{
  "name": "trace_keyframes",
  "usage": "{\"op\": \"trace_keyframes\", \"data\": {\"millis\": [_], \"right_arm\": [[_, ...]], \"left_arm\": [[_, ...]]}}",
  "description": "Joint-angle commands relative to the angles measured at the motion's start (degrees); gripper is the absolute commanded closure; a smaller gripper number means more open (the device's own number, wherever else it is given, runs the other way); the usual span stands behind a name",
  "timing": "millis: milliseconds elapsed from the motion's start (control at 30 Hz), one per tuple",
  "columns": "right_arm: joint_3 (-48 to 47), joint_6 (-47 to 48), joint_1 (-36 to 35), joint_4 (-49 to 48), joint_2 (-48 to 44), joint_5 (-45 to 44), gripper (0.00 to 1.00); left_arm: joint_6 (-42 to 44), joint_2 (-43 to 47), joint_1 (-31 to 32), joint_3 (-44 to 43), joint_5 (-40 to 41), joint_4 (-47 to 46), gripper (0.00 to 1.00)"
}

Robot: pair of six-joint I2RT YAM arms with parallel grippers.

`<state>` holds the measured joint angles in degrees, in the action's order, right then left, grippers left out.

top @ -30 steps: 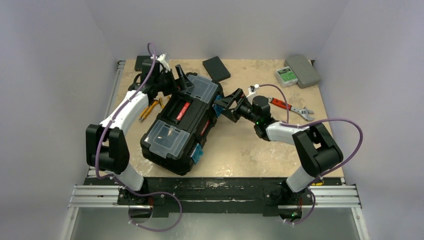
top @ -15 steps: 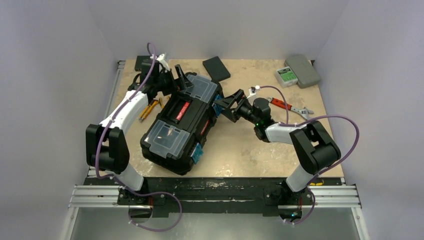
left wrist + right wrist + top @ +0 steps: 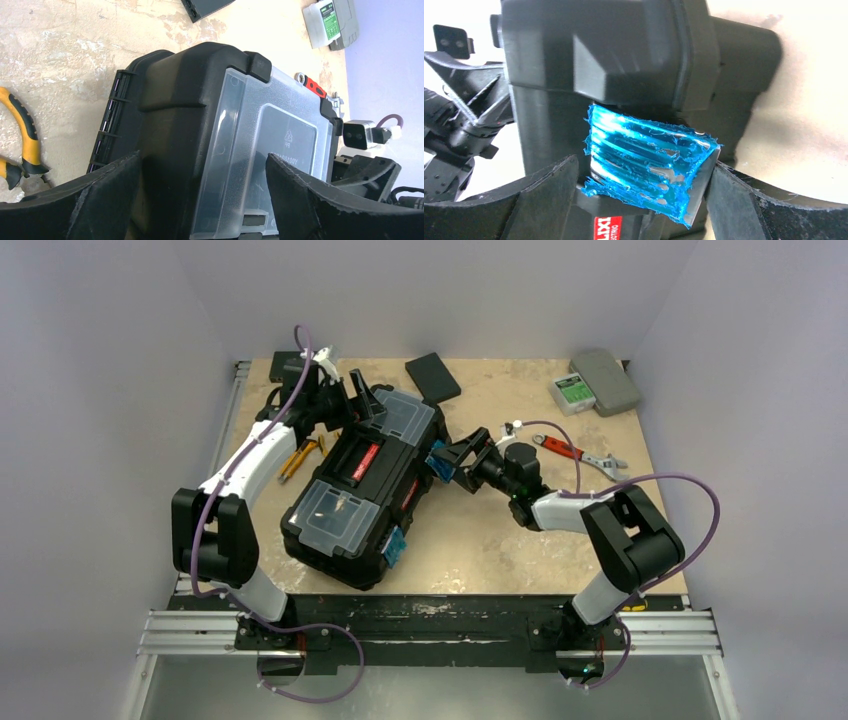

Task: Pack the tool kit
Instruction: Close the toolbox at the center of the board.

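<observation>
The black toolbox (image 3: 360, 490) lies slantwise on the table, its two clear-lidded compartments and red handle label facing up. My left gripper (image 3: 365, 402) stands open at its far corner, one finger over the clear lid (image 3: 270, 145), the other off the box's outer side. My right gripper (image 3: 445, 458) is open around the blue-film-covered latch (image 3: 649, 165) on the box's right side. One finger (image 3: 734, 200) touches the latch; the other stands a little off it. Yellow-handled pliers (image 3: 300, 457) lie left of the box, and a red-handled wrench (image 3: 575, 453) lies right of it.
A thin black rectangular device (image 3: 433, 377) lies behind the toolbox. A flat grey case (image 3: 612, 380) with a small green-labelled white box (image 3: 570, 390) sits at the back right corner. The right arm's cable loops over the wrench area.
My right gripper has shifted only slightly at the blue latch and its jaws have narrowed a little. The left arm and the toolbox have not moved.
</observation>
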<state>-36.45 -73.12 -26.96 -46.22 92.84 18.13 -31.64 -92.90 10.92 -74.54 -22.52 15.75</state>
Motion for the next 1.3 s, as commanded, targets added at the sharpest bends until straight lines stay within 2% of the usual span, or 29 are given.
{"op": "trace_keyframes", "data": {"millis": [0,167,633,1067,1167,1267], "right_arm": [[1.01,1.37,-0.28,0.61,-1.37,-3.25,0.1],[0.14,0.96,-0.26,-1.79,0.22,-1.63,0.17],[0.64,0.5,-0.27,-0.49,0.79,-2.56,0.18],[1.95,-3.26,-0.2,-6.63,6.73,-1.7,0.26],[2.36,-4.05,-0.25,-8.35,7.71,-1.48,0.23],[2.51,-4.26,-0.14,-8.89,7.78,-1.39,0.13]], "left_arm": [[2.36,-1.5,1.05,1.15,-1.97,5.83,0.13],[2.37,-1.99,1.09,0.9,-2.04,5.87,0.13],[2.37,-3.38,1.06,0.36,-2.41,5.73,0.13],[2.56,-4.86,1.04,-0.16,-3.03,5.61,0.13],[2.47,-5.18,1.04,-0.25,-3.3,5.52,0.13],[2.6,-5.18,1.04,-0.16,-3.24,5.51,0.13]]}}
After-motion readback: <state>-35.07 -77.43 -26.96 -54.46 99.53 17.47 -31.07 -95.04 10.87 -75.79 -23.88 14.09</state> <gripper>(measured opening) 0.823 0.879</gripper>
